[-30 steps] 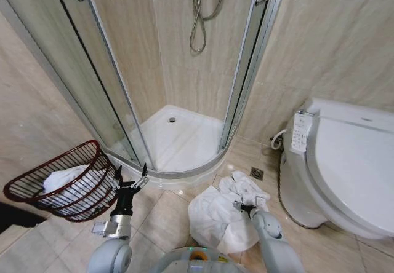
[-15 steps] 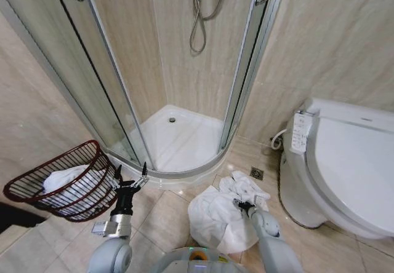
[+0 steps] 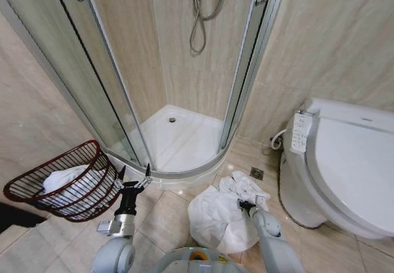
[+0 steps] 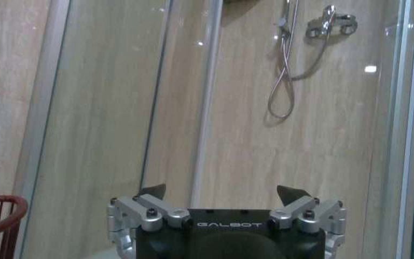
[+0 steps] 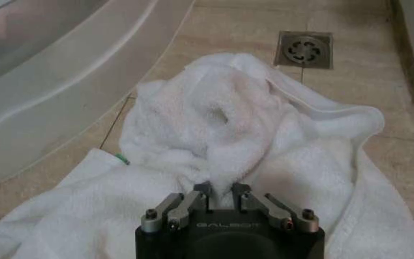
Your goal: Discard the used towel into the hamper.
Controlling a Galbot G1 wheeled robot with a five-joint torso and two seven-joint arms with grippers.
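A crumpled white used towel (image 3: 215, 214) lies on the tiled floor in front of the shower tray. My right gripper (image 3: 245, 205) rests low on its right part. In the right wrist view the fingers (image 5: 201, 190) stand nearly together, pinching a fold of the towel (image 5: 214, 118). The hamper (image 3: 37, 190), a dark red wire basket, stands tilted at the left with another white towel (image 3: 64, 179) inside. My left gripper (image 3: 135, 178) points up just right of the hamper, open and holding nothing. The left wrist view shows its spread fingertips (image 4: 153, 190) and the hamper's rim (image 4: 2, 213).
The corner shower with its glass doors (image 3: 117, 101) and raised white tray (image 3: 178, 141) stands straight ahead. A toilet (image 3: 345, 168) fills the right side. A floor drain (image 3: 257, 173) sits just beyond the towel. Bare tiles lie between hamper and towel.
My left gripper has shifted slightly to the right, away from the hamper. My right gripper has edged a little farther onto the towel.
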